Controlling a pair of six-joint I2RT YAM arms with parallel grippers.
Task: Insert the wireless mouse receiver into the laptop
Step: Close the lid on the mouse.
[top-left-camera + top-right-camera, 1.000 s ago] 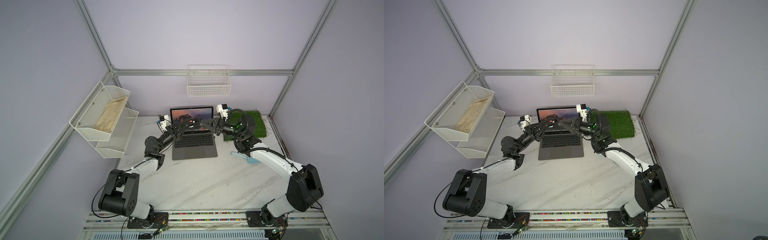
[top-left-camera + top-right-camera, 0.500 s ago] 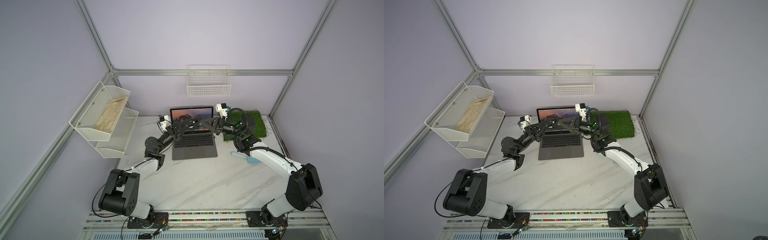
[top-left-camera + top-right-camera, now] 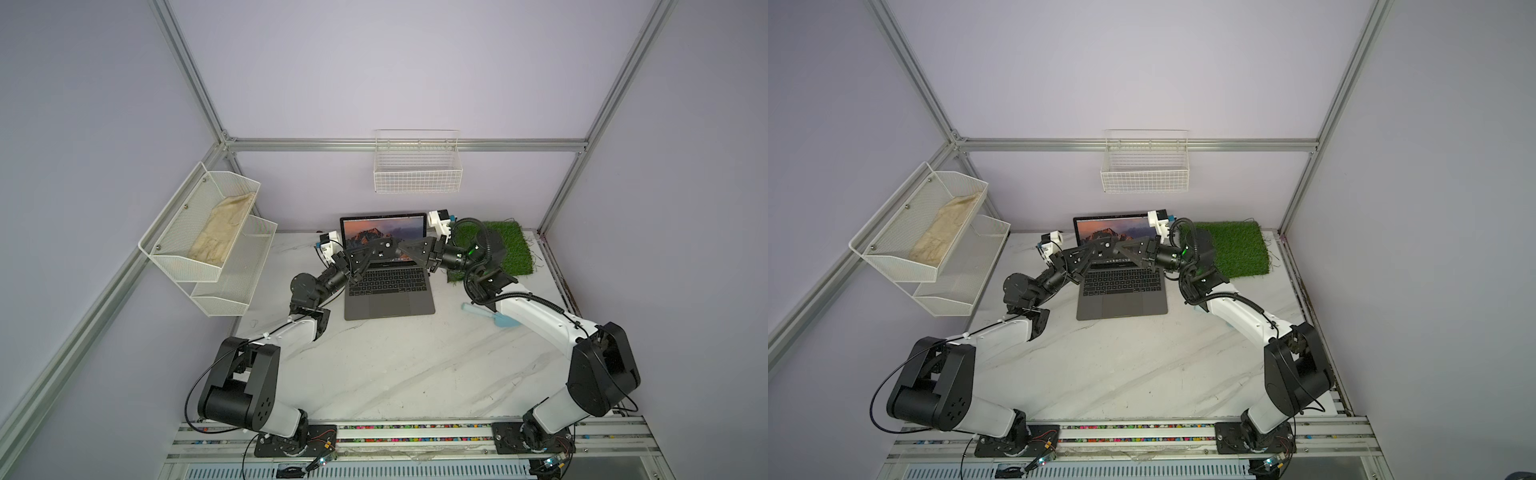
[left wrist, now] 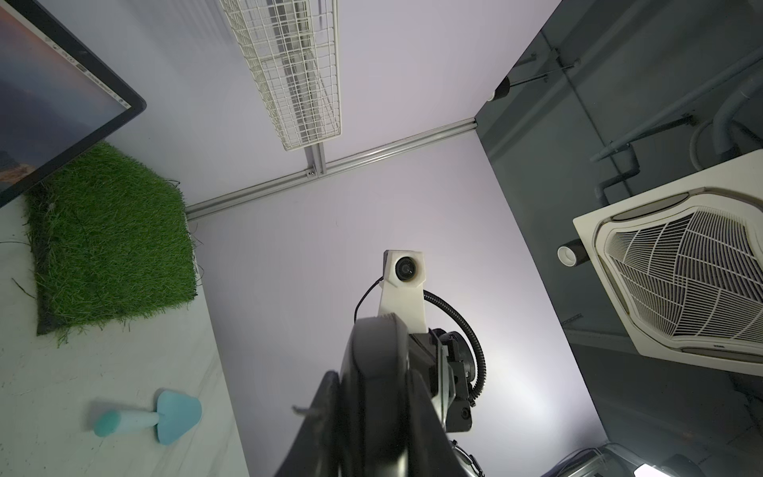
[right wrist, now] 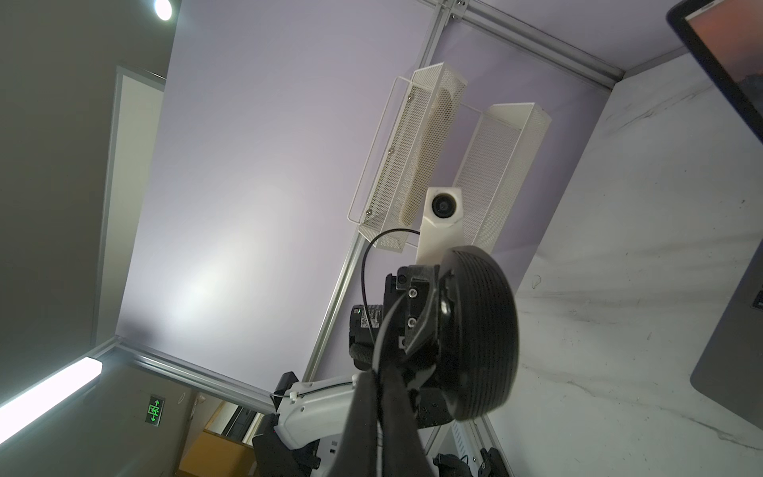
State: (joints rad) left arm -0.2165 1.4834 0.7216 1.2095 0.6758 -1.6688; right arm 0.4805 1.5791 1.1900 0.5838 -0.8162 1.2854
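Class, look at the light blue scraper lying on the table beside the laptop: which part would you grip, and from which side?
I would grip the scraper by its round handle, from straight above, jaws across it. It lies flat on the table; the handle is narrow and thick, the head wide and flat.

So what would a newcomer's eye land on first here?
First, the two arms meeting tip to tip above the open laptop, where the left gripper holds a black mouse up to the right gripper, whose jaws are shut. Next come the bright green grass mat right of the laptop and the orange wallpaper glowing on its screen.
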